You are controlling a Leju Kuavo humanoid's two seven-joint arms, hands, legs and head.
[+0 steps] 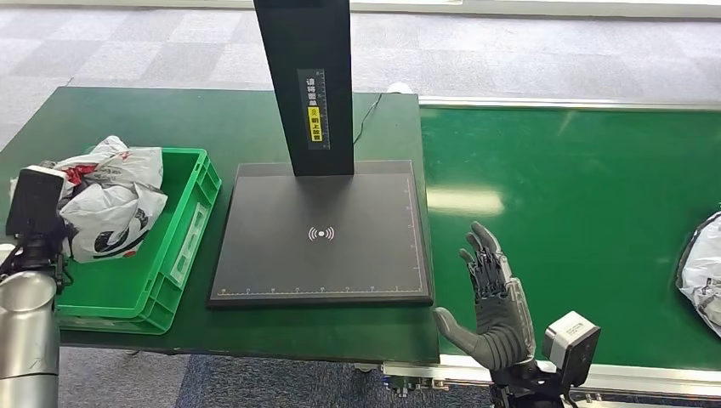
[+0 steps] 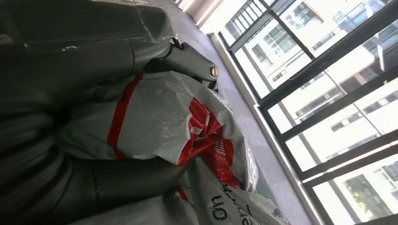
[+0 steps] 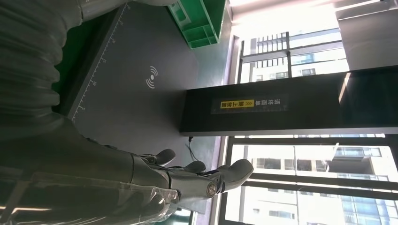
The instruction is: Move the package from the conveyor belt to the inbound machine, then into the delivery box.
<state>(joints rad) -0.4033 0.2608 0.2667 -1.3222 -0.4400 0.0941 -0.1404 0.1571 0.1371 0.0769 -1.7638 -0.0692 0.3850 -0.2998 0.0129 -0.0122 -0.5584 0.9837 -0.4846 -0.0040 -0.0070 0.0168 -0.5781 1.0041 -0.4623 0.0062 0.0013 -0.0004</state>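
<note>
The tabletop (image 1: 238, 127) carries the inbound machine (image 1: 323, 234), a flat black scan plate with an upright column, and beside it the green delivery box (image 1: 183, 217). To the right of the machine runs the conveyor belt (image 1: 578, 212). A white package (image 1: 704, 272) lies at the right edge of the belt, partly cut off by the frame, well apart from the right hand (image 1: 493, 302). That hand is released: fingers spread and pointing upward, holding nothing, raised over the belt's left margin just beside the corner of the scan plate. Another bag (image 1: 115, 204), white with red and black print, is at the delivery box. The left wrist view places the left hand (image 2: 56, 136) against this bag with grey fingers lying along it; whether the hand is grasping it or only resting on it cannot be told. The package appears to be a soft plastic mailer: probably light, limp, crinkled and somewhat slippery, likely to sag and fold when lifted. It has no stiff edge to grip. A secure hold is judged to be across the bulk of the body, fingers over the top and thumb under, gathering loose film rather than pinching a corner.
</note>
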